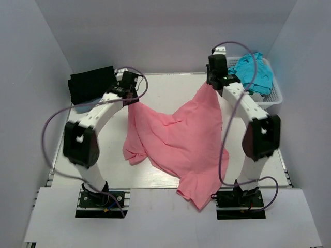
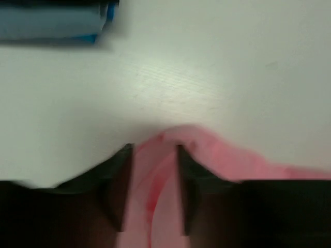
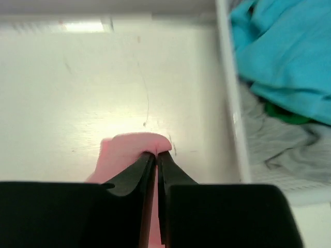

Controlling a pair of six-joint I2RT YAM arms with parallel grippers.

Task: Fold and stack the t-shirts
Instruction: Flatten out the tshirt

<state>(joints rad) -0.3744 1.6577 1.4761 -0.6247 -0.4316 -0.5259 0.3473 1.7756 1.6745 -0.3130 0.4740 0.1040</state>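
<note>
The salmon-pink t-shirt is spread across the middle of the table and hangs over the near edge. My left gripper is letting go of its far left corner; in the left wrist view the pink cloth fills the gap between the jaws of this gripper. My right gripper is shut on the far right corner, with a fold of pink cloth pinched at the tips. A folded black t-shirt lies at the back left on a light blue one. A teal t-shirt lies in the basket.
The white lattice basket stands at the back right, right of my right gripper; its rim is close beside the right fingers. It also holds grey cloth. The light blue folded shirt lies to the left of my left gripper. White walls enclose the table.
</note>
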